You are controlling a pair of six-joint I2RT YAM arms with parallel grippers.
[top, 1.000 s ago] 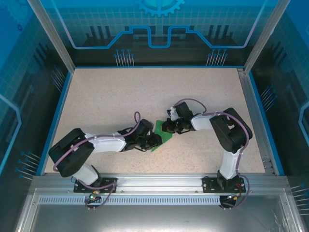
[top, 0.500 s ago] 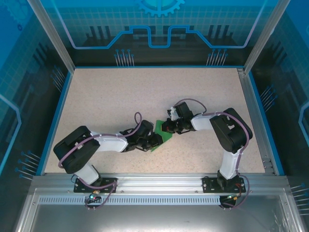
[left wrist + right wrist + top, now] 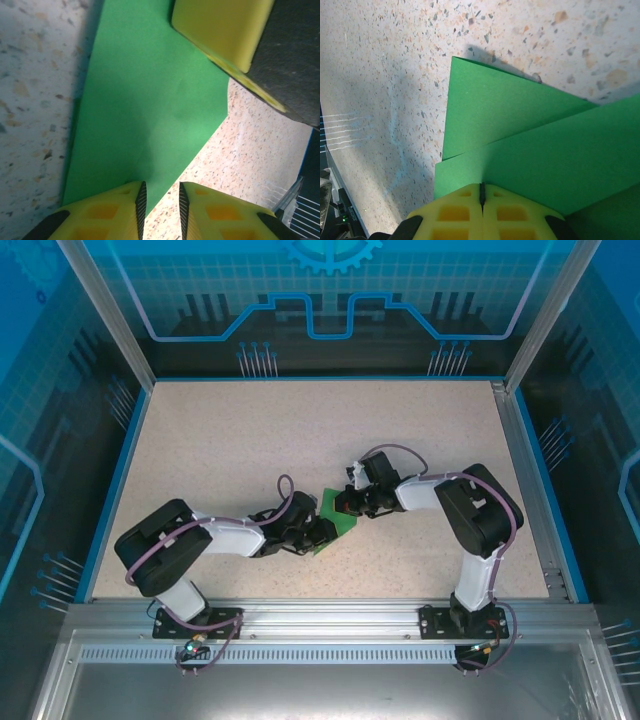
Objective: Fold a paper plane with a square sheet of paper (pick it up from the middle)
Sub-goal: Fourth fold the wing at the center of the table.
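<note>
Square sheet of paper (image 3: 530, 150), edge in right pincer (image 3: 481, 189); open table (image 3: 250, 440) around.

square sheet of paper (image 3: 337, 526) | bright green, folded, layers overlapping | on table (image 3: 240, 440), centre, toward near edge

Both arms are held low and reach inward, so their wrists come close together near the middle. The left arm (image 3: 230, 536) stretches rightward from its base with the elbend well out, and the left gripper (image 3: 162, 195) shows a narrow slit between its yellow fingers. The right arm (image 3: 478, 510) folds back leftward, and the right gripper (image 3: 482, 190) has its fingers pressed flush together
</note>
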